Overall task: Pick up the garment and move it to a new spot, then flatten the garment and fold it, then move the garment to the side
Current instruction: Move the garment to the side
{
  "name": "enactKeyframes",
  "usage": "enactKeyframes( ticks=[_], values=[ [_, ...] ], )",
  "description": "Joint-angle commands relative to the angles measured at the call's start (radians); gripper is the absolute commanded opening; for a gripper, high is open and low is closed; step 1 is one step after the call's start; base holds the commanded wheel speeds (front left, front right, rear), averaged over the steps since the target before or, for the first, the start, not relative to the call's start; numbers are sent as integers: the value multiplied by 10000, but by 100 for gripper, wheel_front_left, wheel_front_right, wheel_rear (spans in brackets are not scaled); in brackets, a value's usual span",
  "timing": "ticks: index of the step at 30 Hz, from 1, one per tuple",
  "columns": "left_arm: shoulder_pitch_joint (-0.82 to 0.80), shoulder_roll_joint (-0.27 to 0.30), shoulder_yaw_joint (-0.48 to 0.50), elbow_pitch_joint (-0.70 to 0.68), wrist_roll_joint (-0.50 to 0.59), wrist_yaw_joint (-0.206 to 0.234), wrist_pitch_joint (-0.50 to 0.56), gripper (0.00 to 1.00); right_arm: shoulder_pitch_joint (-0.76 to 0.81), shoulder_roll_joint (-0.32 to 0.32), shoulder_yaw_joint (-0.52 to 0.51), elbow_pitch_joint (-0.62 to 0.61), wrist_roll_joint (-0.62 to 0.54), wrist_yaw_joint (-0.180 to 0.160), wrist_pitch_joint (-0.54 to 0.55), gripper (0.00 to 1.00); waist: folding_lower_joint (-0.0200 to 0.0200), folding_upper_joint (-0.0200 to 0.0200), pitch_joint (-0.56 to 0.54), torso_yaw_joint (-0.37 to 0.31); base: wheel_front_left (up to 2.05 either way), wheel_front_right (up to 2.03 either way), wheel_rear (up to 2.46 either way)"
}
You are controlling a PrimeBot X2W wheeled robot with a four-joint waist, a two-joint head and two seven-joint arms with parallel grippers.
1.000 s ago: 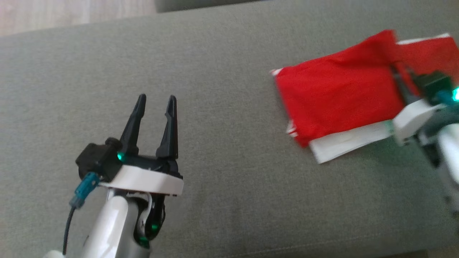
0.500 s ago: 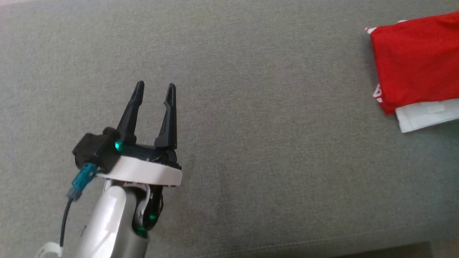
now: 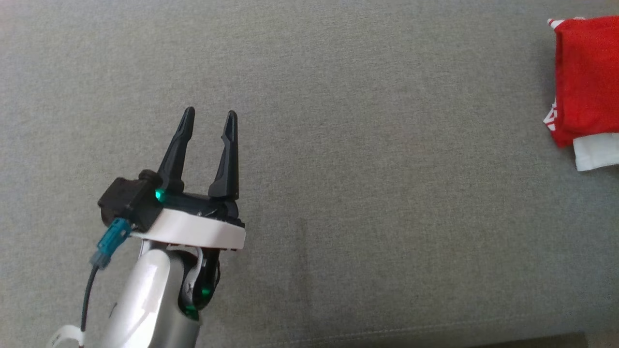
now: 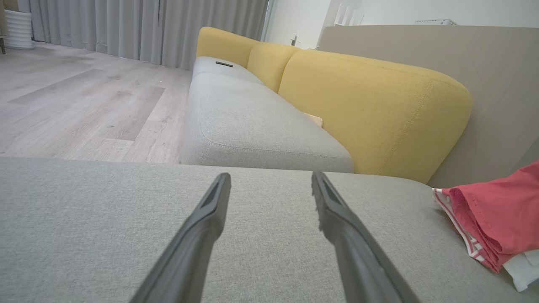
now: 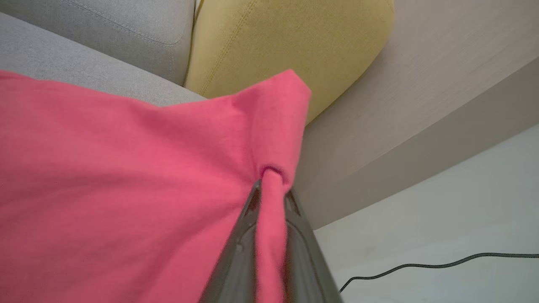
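Observation:
The garment is folded red cloth with a white layer sticking out beneath, lying at the far right edge of the head view on the grey cushion. From the left wrist it appears at the right as the garment. My right gripper is shut on a pinched fold of the red garment, which fills the left of the right wrist view. My left gripper hovers open over bare cushion at the lower left, far from the cloth, with nothing between its fingers.
A yellow backrest and a second grey seat cushion lie beyond my left gripper. Wooden floor is at the left there. A beige panel and a black cable on a pale floor sit past the garment.
My right gripper has pulled the garment to the right edge of the picture and has itself gone out of view. My left gripper holds its pose, still open.

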Motion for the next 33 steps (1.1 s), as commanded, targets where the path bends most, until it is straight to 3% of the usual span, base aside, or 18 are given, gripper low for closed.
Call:
enactKeyframes(
  ticks=[1,2,3,14,24,30,33],
  values=[
    [-221,49,277,-352,-6,20,-53,100,0,-191,-102,-393,-110,65,31,36,-1,0,-6,-22,0,0,0],
    [-215,49,273,-341,-6,19,-53,100,38,-108,-205,-440,-167,65,49,89,-1,0,-14,-35,0,0,0],
    [-211,49,270,-329,-4,17,-53,100,72,-19,-297,-498,-220,65,73,100,-1,0,-28,-49,0,0,0],
    [-154,49,332,-208,-41,-8,-53,100,366,1055,-344,-1909,-309,65,-57,100,-1,0,-466,-157,0,0,0],
    [244,49,667,-420,-91,75,-53,100,1450,3251,909,-4399,1455,65,-716,100,-1,0,-1524,-143,0,0,0],
    [653,49,833,-451,-161,146,-53,100,2852,4893,957,-5499,2189,65,-1191,100,-1,0,-2134,-22,0,0,0],
    [937,49,851,-413,-96,143,-53,100,3539,5326,973,-5680,2390,65,-1511,100,-1,0,-2413,49,0,0,0]
  ],
)
